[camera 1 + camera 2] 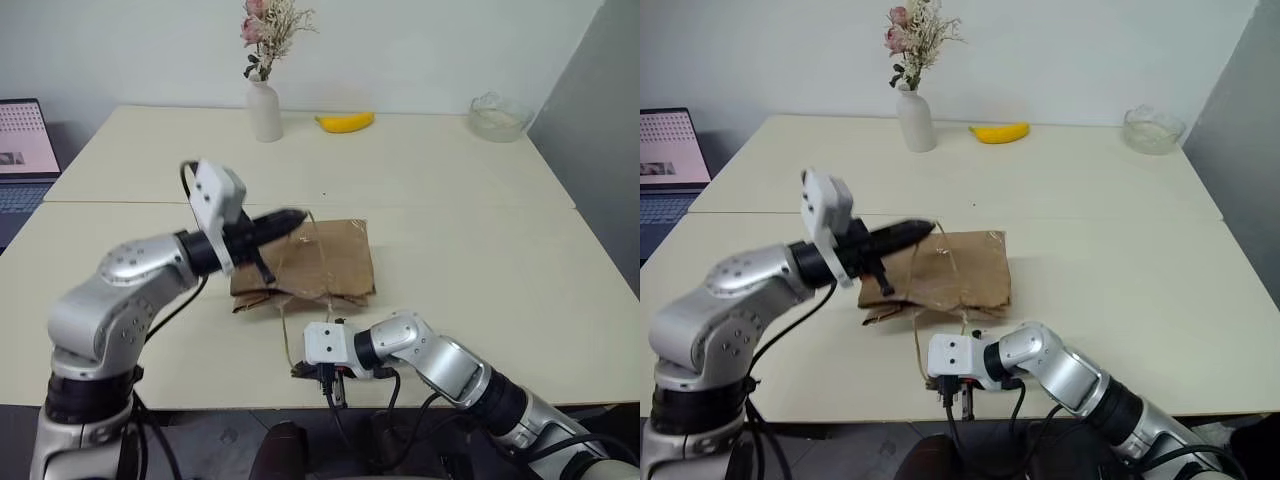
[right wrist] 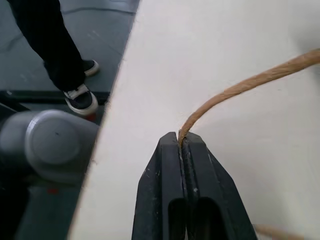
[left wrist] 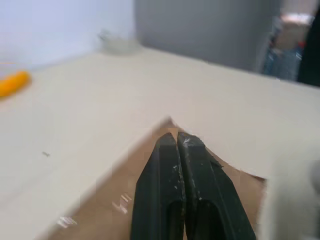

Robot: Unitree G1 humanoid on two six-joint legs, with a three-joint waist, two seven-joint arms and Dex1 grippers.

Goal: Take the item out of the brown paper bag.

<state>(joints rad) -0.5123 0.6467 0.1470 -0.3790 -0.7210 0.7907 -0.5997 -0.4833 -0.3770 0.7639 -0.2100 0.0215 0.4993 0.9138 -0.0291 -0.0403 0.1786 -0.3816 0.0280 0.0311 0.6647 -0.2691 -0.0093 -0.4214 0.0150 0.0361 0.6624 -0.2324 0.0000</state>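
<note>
Our right gripper (image 2: 181, 142) pinches a cord handle (image 2: 240, 87) at the brown paper bag's (image 1: 335, 262) six o'clock. Our left gripper (image 1: 285, 220), closed, perhaps holds the other handle. The item remains inside.

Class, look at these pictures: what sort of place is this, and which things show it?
Probably an office or lab: pale tables pushed together, an open laptop at one side, a vase of dried flowers.

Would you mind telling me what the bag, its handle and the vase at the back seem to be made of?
The brown paper bag looks like matte kraft paper: brown, creased and lying flat. Its handle looks like twisted tan cord, with spiral strands showing where the right tool is shut on it. The vase seems to be white ceramic with a dull finish, though painted glass is possible.
</note>
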